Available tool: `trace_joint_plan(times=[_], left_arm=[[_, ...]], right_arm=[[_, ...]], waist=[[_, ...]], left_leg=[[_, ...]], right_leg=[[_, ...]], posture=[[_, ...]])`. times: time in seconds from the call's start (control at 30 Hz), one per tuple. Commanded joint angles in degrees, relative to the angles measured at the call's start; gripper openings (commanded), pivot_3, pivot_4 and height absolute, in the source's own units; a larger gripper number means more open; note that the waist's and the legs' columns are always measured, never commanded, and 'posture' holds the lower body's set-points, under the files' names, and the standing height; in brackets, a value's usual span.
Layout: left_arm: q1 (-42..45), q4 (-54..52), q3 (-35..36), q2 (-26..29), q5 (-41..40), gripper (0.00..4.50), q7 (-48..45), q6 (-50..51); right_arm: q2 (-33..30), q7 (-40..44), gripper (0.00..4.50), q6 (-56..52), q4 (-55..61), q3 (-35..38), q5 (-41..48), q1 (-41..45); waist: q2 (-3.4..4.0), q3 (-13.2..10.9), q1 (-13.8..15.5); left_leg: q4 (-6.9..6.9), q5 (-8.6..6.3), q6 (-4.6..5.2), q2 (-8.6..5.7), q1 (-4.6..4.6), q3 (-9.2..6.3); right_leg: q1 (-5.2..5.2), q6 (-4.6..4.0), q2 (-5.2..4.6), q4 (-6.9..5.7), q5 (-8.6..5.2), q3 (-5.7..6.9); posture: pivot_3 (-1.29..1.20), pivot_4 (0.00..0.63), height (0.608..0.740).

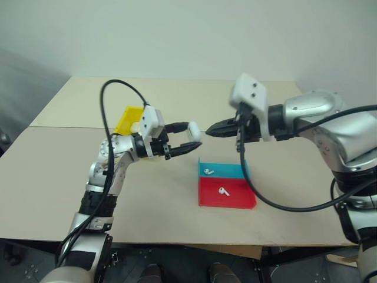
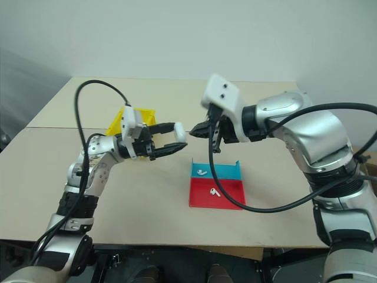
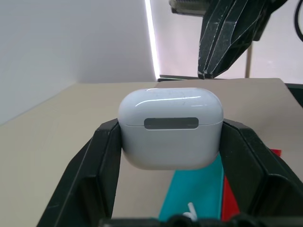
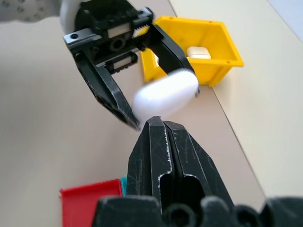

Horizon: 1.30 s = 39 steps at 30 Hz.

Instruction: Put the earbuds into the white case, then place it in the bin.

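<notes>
The left gripper (image 1: 187, 140) holds the white case (image 3: 170, 126) up in the air above the table (image 1: 53, 177), its two black fingers (image 3: 102, 161) pinching the case from either flank. The case sits at the very tips of those fingers, its rounded body bulging out past them, so most of it is exposed and just the lower sides are clamped. Its lid is closed, the seam running level across it, and in the left wrist view the lid end points up with the grey hinge strip facing back toward the wrist. Its long axis lies across the gap between the fingers, spanning from one pad to the other.

The right gripper (image 4: 161, 130) comes in from the opposite side with its fingers pressed tightly together, nothing between them, their joined tips just beside the case; I cannot tell whether they touch it.

Below and slightly toward the robot's right of the two grippers, a teal tray (image 1: 227, 171) and a red tray (image 1: 235, 197) lie side by side on the table. One of the earbuds (image 1: 208, 171) lies in the teal tray and the other earbud (image 1: 224, 191) in the red one.

The bin (image 4: 213, 42) stands behind the left gripper, farther back on the table, with another white case (image 4: 198, 52) lying inside it.
</notes>
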<state>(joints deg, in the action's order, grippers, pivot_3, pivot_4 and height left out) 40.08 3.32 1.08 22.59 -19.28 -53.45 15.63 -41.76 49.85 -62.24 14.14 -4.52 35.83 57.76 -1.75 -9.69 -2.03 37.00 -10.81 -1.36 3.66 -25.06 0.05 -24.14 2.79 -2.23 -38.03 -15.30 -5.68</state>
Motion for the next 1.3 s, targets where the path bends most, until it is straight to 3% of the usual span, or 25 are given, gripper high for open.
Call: trace_joint_plan(times=[0.03, 0.17, 0.47, 0.57, 0.67, 0.83, 0.9, 1.03, 1.17, 1.3], left_arm=[[1.4, -3.4, 5.3, -2.3, 4.2, 2.79, 17.9, 3.2], [6.5, 2.2, 6.2, -4.1, 11.9, 2.79, 34.8, 6.9], [18.4, 25.0, 3.3, -5.2, 19.2, 2.79, 47.8, 14.4], [21.1, 32.1, 2.6, -5.4, 20.2, 3.86, 48.9, 13.2], [21.9, 33.3, 2.4, -5.9, 19.8, 4.45, 48.1, 11.5], [16.2, 23.7, 5.1, -4.6, 16.3, 4.45, 43.8, 3.0], [12.3, 17.1, 7.0, -2.6, 12.5, 4.45, 38.0, 1.7], [-1.2, -2.6, 7.5, 7.6, 2.3, 4.45, 18.2, 6.0], [-16.1, -18.8, 13.6, 18.9, -9.8, 4.45, 1.7, 7.6], [-25.6, -28.0, 22.8, 24.6, -20.9, 4.45, -2.7, 13.3]], right_arm=[[2.2, -5.8, 0.04, -6.7, 5.1, 11.0, 6.7, -3.4], [5.6, -11.9, 0.04, -6.2, 11.7, 13.7, 7.6, -10.8], [7.4, -16.9, 0.04, -6.1, 15.2, 13.6, 9.9, -13.8], [7.2, -17.6, 0.00, -6.3, 15.6, 13.9, 10.7, -13.9], [6.8, -18.2, 0.00, -6.3, 15.9, 14.3, 11.6, -14.1], [6.4, -18.5, 0.00, -4.4, 17.1, 15.6, 12.2, -16.2], [6.3, -18.0, 0.00, 0.2, 18.5, 15.6, 10.1, -19.2], [5.6, -15.5, 0.00, 11.7, 22.1, 16.1, 4.3, -31.1], [2.5, -10.5, 0.00, 19.4, 22.7, 18.3, 1.4, -42.3], [-2.6, -3.1, 0.00, 23.2, 23.2, 22.5, 2.6, -49.9]], waist=[[0.00, 0.0, 0.5], [-0.01, 0.0, 1.3], [-0.02, 0.0, 1.3], [-0.02, 0.0, 1.1], [-0.02, 0.0, 1.1], [-0.02, 0.0, 1.2], [-0.01, 0.0, 1.0], [0.01, 0.0, 0.1], [0.01, 0.0, -0.4], [0.00, 0.0, 0.0]], left_leg=[[0.01, 0.00, 0.00, 0.01, 0.00, -0.02], [0.05, 0.00, 0.00, -0.04, -0.01, -0.08], [0.01, 0.01, -0.01, -0.17, -0.01, -0.12], [-0.01, 0.01, -0.01, -0.18, -0.01, -0.12], [-0.05, 0.01, -0.02, -0.18, -0.02, -0.12], [-0.05, 0.04, -0.06, -0.19, -0.06, -0.12], [-0.07, 0.04, -0.08, -0.18, -0.06, -0.11], [-0.18, 0.07, -0.11, -0.15, -0.01, -0.11], [-0.19, 0.13, -0.23, -0.16, -0.02, -0.06], [-0.15, 0.15, -0.26, -0.14, 0.45, -0.06]], right_leg=[[0.01, 0.00, 0.00, 0.00, 0.00, 0.01], [0.06, 0.01, -0.03, 0.02, 0.01, 0.08], [0.04, 0.03, -0.08, 0.04, 0.01, 0.10], [0.03, 0.03, -0.09, 0.05, 0.01, 0.10], [0.00, 0.03, -0.09, 0.04, 0.01, 0.10], [0.01, 0.03, -0.12, 0.05, 0.01, 0.10], [0.00, 0.03, -0.14, 0.05, 0.01, 0.09], [-0.03, 0.03, -0.12, 0.02, 0.01, 0.09], [-0.02, 0.03, -0.21, 0.05, 0.00, 0.10], [0.49, 0.05, -0.22, 0.07, -0.02, 0.13]], posture=[[0.00, 0.150, 0.740], [0.00, 0.150, 0.740], [0.00, 0.150, 0.740], [0.00, 0.150, 0.740], [0.00, 0.150, 0.740], [0.00, 0.150, 0.740], [0.00, 0.150, 0.740], [0.00, 0.150, 0.740], [0.00, 0.150, 0.740], [0.00, 0.150, 0.740]])
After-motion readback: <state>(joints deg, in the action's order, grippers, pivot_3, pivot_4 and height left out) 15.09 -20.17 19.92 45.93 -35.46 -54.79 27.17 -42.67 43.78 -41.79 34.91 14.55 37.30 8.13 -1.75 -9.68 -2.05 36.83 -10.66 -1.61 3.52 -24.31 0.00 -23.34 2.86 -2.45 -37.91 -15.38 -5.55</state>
